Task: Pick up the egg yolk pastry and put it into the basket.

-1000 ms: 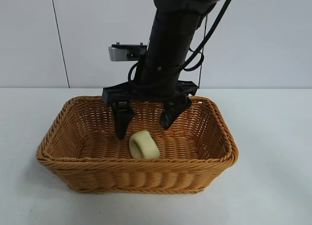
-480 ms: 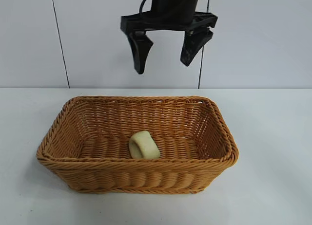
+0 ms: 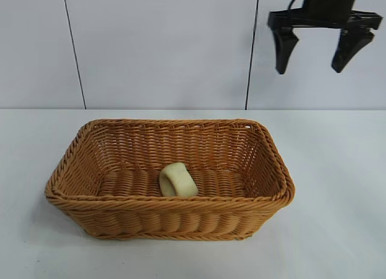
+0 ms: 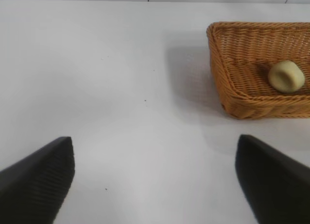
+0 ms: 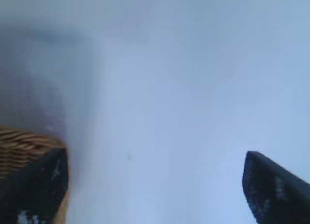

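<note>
Egg yolk pastry [image 3: 178, 180] lying in basket [image 3: 169, 218] on bench [image 3: 338, 188]; right claw [image 3: 315, 52] empty, jaws wide, high above bench right of basket; left claw [image 4: 155, 180] open, parked

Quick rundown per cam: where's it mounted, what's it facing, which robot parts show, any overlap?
Exterior: off-rig, facing the basket holding the egg yolk pastry; right gripper open, high at right.
Left wrist: on the left arm, looking across the table; left gripper open.
Right wrist: on the right arm, facing down at the table; own jaws at the frame's edge.
Shared: all three views show the basket.
</note>
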Tool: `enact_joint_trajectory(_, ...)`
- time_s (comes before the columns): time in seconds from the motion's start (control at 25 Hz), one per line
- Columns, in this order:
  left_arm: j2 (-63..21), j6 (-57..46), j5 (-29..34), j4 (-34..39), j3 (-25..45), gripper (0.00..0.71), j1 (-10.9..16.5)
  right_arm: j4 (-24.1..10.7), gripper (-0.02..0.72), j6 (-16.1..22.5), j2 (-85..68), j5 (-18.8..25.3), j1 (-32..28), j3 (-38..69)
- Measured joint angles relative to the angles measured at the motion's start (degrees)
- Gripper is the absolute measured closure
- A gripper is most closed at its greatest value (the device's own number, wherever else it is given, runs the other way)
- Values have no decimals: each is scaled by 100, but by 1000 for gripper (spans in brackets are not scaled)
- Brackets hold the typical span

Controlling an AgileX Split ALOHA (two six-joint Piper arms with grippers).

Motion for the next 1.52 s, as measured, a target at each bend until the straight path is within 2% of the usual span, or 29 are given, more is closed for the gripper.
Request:
enact_joint_trajectory(0.24,0,0,0,0,0,15,0,18,27,-108,-25,5,-81,88)
enact_joint_trajectory(0.4,0,0,0,0,0,15,0,24,27,-142,-275,-7,-81,629)
enact_joint_trajectory(0.72,0,0,0,0,0,15,0,302,27,-554,-1902,-1,-81,3036)
enact_joint_trajectory(0.76,0,0,0,0,0,15,0,302,27,-554,-1902,-1,-81,3036)
enact_joint_trajectory(0.8,0,0,0,0,0,15,0,367,27,-625,-2365,6,-81,3577)
enact_joint_trajectory(1.04,0,0,0,0,0,15,0,390,27,-870,-3712,6,-81,5263)
enact_joint_trajectory(1.2,0,0,0,0,0,15,0,403,27,-970,-4659,-250,-81,6364)
enact_joint_trajectory(1.52,0,0,0,0,0,15,0,470,27,-1025,-6607,-1078,-81,8080)
